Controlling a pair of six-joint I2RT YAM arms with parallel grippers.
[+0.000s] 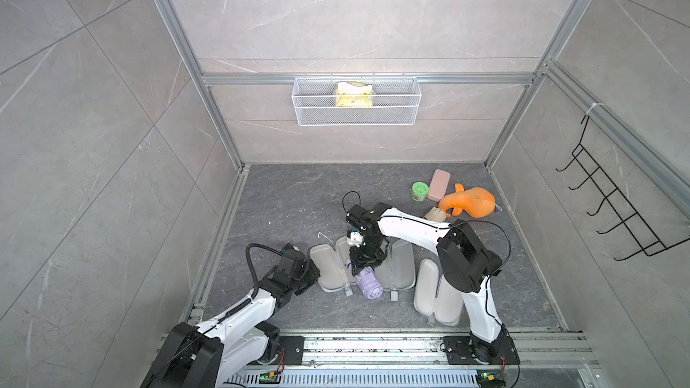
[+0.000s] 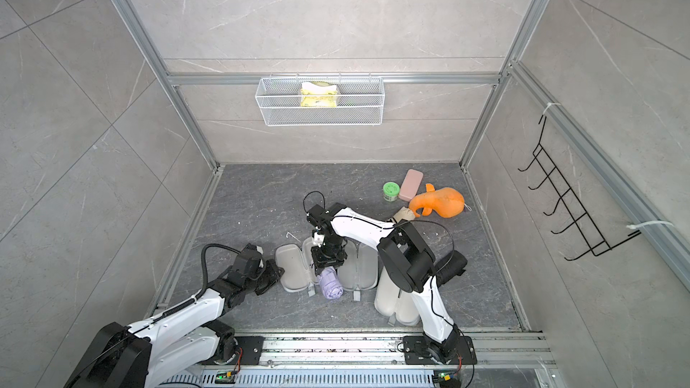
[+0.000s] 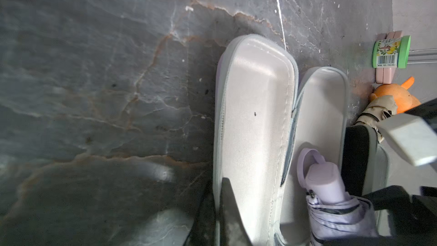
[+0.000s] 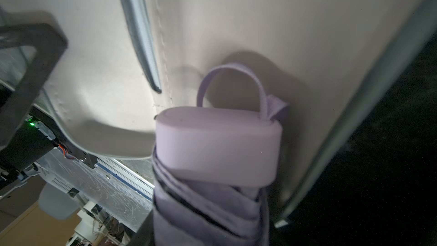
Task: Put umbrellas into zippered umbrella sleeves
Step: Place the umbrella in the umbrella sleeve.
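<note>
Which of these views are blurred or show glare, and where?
Right wrist view: the lilac umbrella is soft, too near the lens, with deep black beside it. Left wrist view: the floor is smeared; the open sleeve glares. Both top views: sharp, evenly lit.

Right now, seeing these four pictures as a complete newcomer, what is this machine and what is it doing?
Two robot arms with pincer grippers work on a grey tabletop. Both top views look down from overhead; each wrist view rides on an arm. The right gripper holds a lilac umbrella partly over an open lilac sleeve, whose rim the left gripper pinches. Two more open sleeves lie nearby, with a cream umbrella, an orange plush toy, a green jar and a pink case farther back.
</note>
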